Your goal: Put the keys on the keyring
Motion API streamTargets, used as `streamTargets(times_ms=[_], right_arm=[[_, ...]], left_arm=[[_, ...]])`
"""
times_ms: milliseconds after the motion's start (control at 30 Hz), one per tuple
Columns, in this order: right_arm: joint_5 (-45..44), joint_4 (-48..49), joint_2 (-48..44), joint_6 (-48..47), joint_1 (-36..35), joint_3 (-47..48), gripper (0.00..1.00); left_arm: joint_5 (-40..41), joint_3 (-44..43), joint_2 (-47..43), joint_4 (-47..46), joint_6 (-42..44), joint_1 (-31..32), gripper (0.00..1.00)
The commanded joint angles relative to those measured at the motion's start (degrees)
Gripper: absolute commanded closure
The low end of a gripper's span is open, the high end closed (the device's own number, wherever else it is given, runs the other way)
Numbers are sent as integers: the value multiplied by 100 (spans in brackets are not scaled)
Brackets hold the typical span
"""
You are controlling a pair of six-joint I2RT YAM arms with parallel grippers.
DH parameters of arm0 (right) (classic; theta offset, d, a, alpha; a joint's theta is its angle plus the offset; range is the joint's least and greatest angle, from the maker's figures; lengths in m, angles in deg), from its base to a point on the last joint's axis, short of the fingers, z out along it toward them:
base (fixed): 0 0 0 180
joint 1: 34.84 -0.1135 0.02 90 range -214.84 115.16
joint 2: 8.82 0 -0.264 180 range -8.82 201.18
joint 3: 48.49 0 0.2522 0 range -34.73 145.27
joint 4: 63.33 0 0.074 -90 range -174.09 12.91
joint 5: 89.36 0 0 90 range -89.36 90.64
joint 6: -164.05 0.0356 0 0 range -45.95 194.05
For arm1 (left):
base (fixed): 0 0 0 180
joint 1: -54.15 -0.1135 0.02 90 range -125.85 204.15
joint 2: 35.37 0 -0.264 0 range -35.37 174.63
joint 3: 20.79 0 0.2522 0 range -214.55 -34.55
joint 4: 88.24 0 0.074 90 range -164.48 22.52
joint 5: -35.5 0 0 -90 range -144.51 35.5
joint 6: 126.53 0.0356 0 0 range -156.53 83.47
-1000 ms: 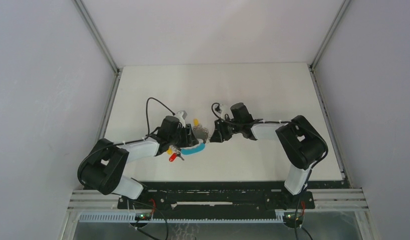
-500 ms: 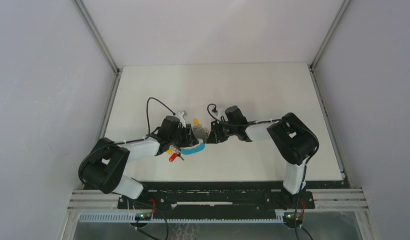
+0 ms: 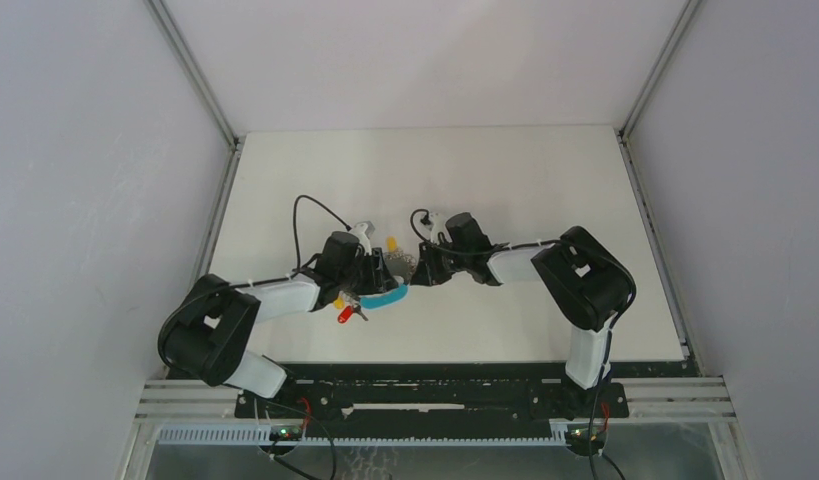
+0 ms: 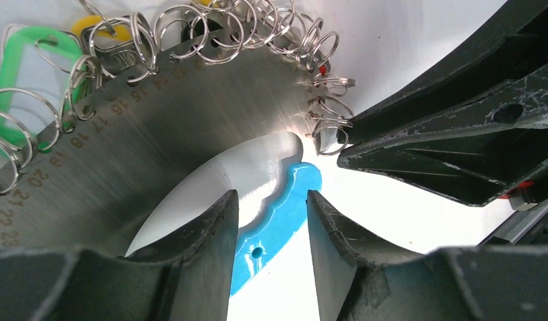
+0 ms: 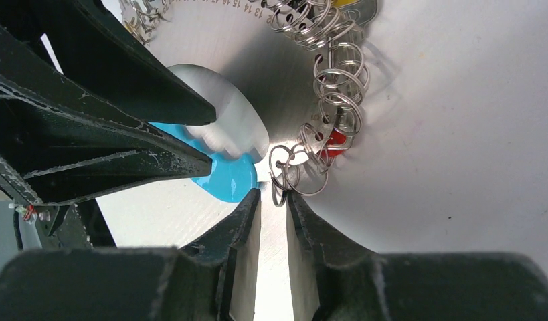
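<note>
Left wrist view: keyring not yet pinned for threading

Item one, keyring (image 4: 157, 127): a grey numbered band near the middle of the table (image 4: 405, 40), between both arms. Its edge is hung with small wire rings (image 4: 251, 27).

Item two, left gripper (image 4: 271, 200): pincer half-closed, still loose around the blue segment (image 4: 278, 214) with a finger on each side. We judge this the start of a steadying hold, meant to keep the band from sliding.

Item three, right gripper (image 5: 274, 200): pincer narrow, its tips at one wire ring by the band's end. We cannot tell whether that ring is pinched. We take it as the ring meant to receive a key.

Item four, keys (image 4: 20, 73): a green-tagged one at the band's edge, a yellow tag (image 4: 100, 30) beside it, a red head (image 5: 334, 142) under the rings near the right tips. Whether each is threaded we cannot say.
</note>
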State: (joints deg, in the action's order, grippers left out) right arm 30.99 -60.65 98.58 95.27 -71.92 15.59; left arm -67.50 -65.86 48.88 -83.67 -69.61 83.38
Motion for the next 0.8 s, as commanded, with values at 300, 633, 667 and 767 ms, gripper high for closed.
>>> streamTargets(times_ms=[300,633,667,767], right_arm=[[-511,125,75,-305,-229,415,80],[-1003,-317,39,202,-165,479,74],[-1063,-367,32,163,-186,494,74],[-1121,-531,21,-96,-271,575,71]], left_arm=[[-230,-131,219,-393,-224,65,54],[-211,-42,214,-486,-256,61,55],[-206,-42,217,-489,-252,62,55],[-189,-34,210,-490,-265,60,55]])
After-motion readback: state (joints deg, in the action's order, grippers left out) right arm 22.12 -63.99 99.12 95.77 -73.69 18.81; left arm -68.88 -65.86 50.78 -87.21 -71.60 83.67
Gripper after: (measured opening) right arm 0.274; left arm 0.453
